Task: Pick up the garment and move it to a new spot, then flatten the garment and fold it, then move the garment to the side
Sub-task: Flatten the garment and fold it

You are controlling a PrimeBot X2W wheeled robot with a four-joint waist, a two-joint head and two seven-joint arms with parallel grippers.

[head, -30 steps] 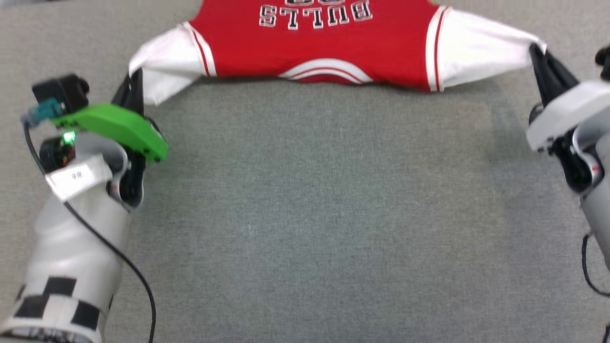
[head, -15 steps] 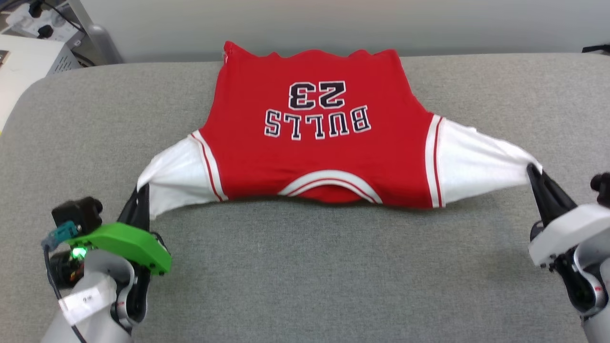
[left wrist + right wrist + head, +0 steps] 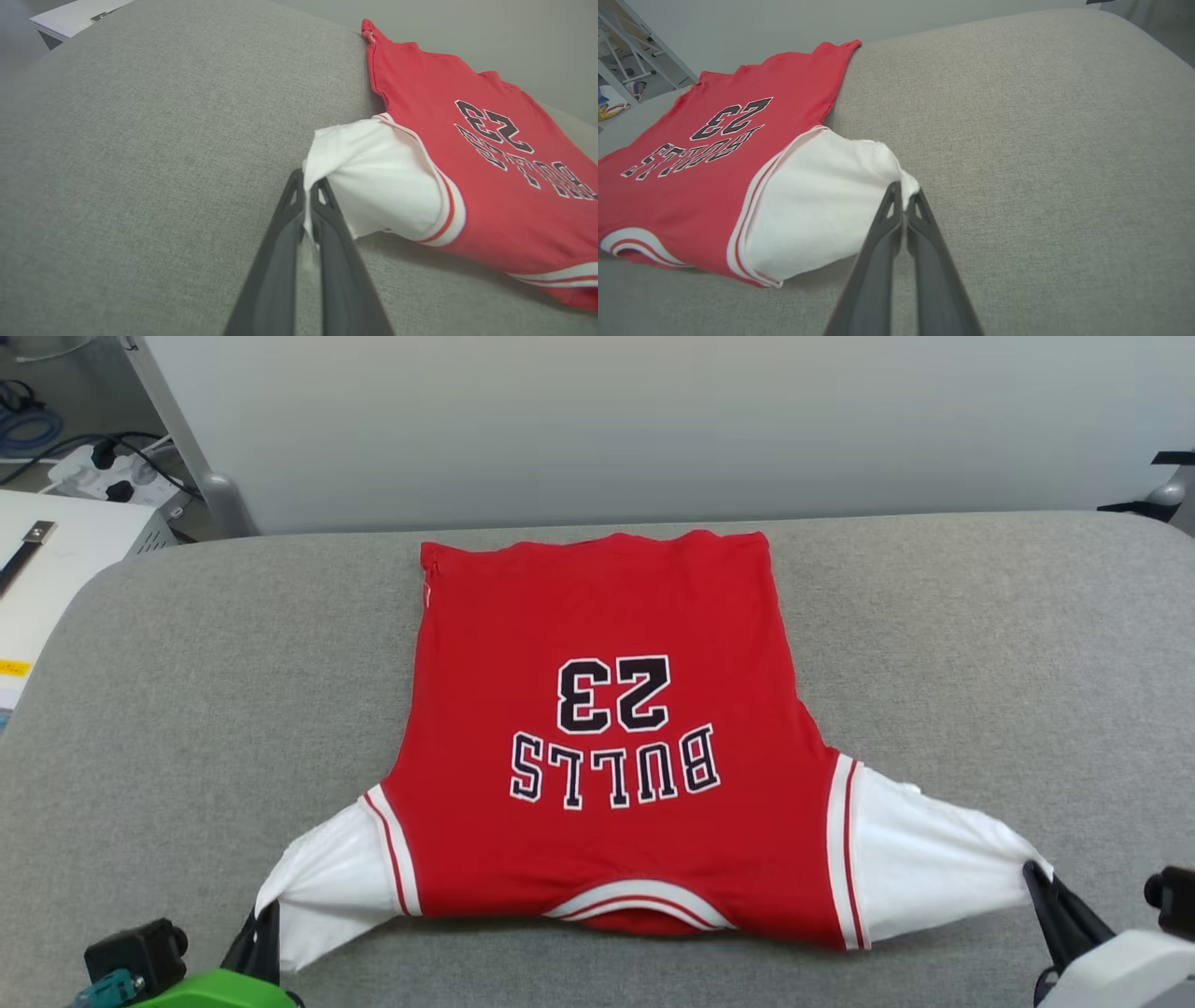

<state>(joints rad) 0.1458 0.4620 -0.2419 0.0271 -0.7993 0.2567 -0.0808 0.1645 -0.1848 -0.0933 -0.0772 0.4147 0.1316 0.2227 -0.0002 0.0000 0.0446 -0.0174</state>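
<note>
Head view: red Bulls 23 jersey tee (image 3: 597,756) lies flat on the grey cushion (image 3: 187,709), print up, collar at 6 o'clock, hem at 12, hem edge a bit wavy. Left gripper (image 3: 269,924) at 7 o'clock, right gripper (image 3: 1038,885) at 4 o'clock, each at the end of a white sleeve. Sleeves are drawn outward and toward 6. Whole outline and symmetry read best here; the pinch itself does not.

Left wrist view: jaws pressed together, pinching the white cuff edge, with cloth showing between the fingers. Sleeve raised off the cushion, shadow under it toward 4 o'clock. The lift is clearer here than from the head.

Right wrist view: same story, jaws closed on the other sleeve's cuff corner. Sleeve puffed, not flat. Metal frame (image 3: 649,32) at 10 o'clock, off the cushion.

Judgement: flattening step, folding not begun. To do it well, pull the sleeves apart evenly toward 9 and 3, keep both grippers level and low, and lay the cuffs down before letting go. An uneven tug would likely skew the body or wrinkle the hem.
</note>
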